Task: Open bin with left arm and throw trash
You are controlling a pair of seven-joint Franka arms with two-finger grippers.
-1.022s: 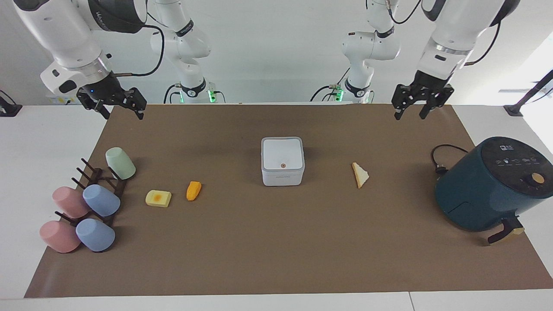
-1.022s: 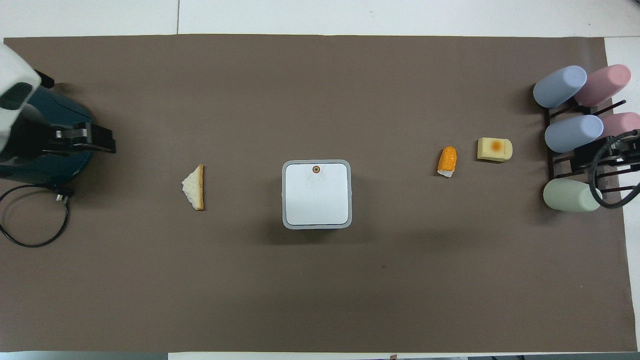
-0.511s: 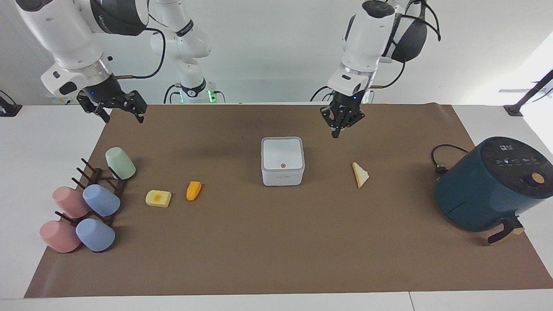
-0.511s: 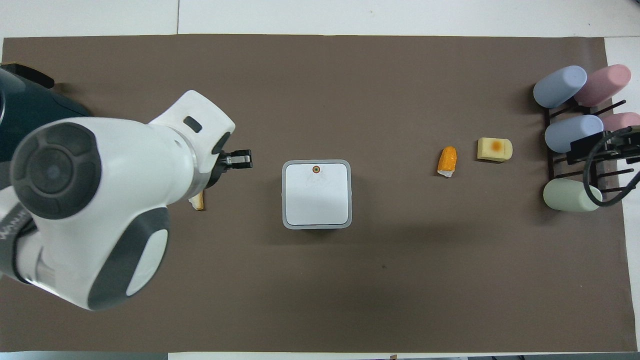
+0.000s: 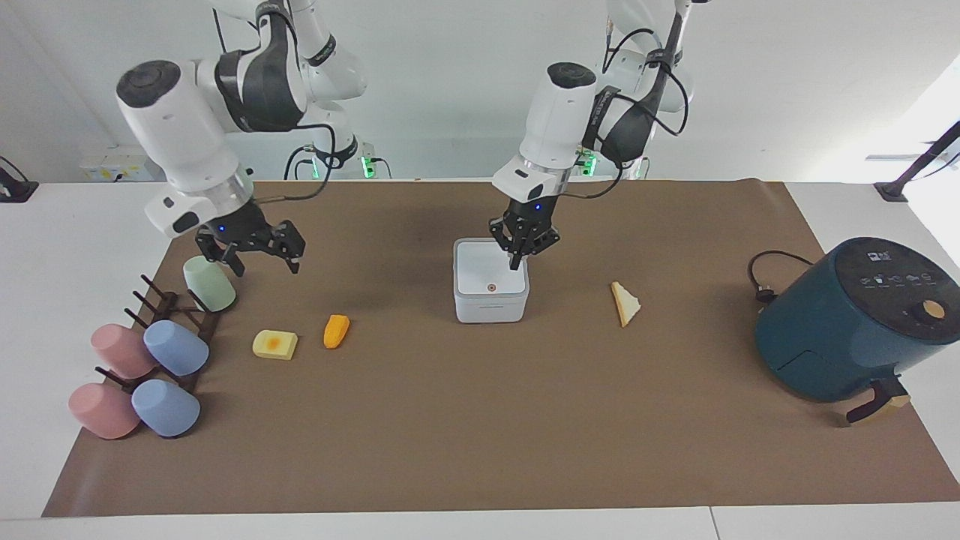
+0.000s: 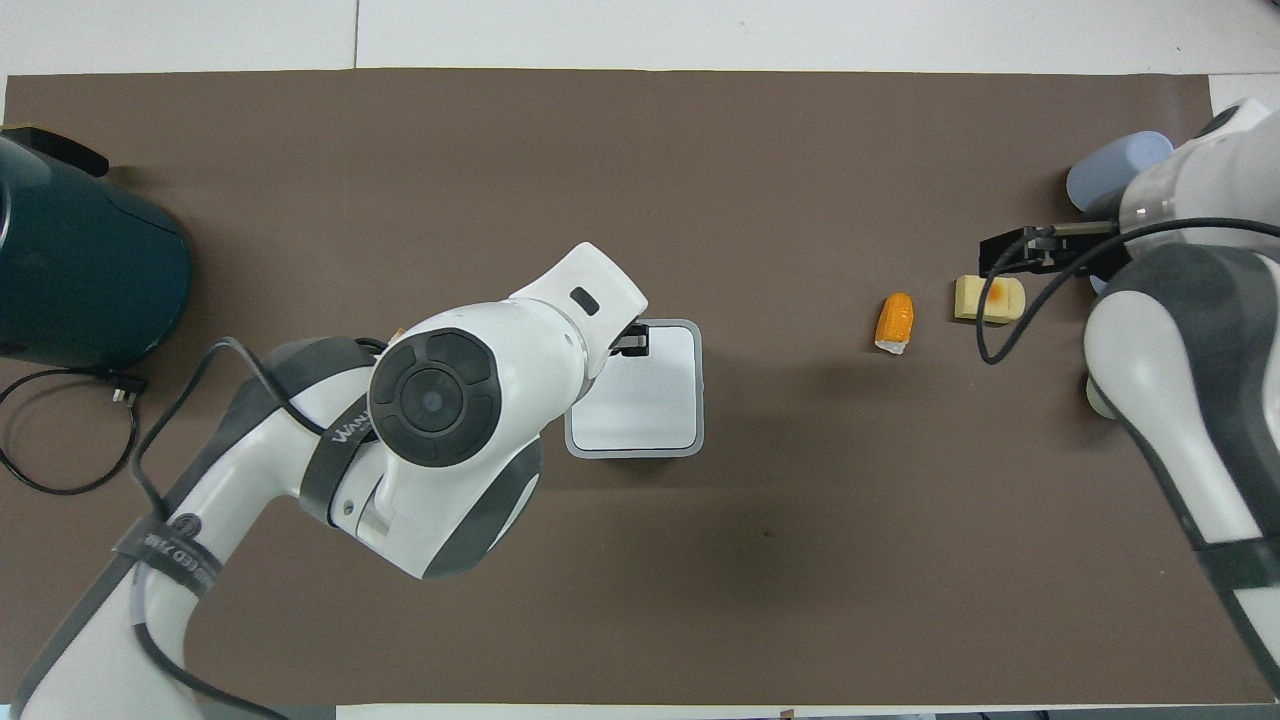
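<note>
Left claw (image 5: 523,251), fingers pressed together, sits over the bin (image 5: 491,280) mid-frame on the bench, lid shut; button (image 5: 491,287) lies just below-left of the tip. Right claw (image 5: 251,244), spread, near the yellow block, upper left.

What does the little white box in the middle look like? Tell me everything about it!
The bin is a small white square box with rounded corners that looks like plastic. Its flat lid is shut, with a grey rim around it and a tiny round button near the edge farthest from the robots. A thin slot shows on the front wall. It stands upright on the brown mat, mid-table. The left gripper hangs just over the lid; whether it touches cannot be told.
</note>
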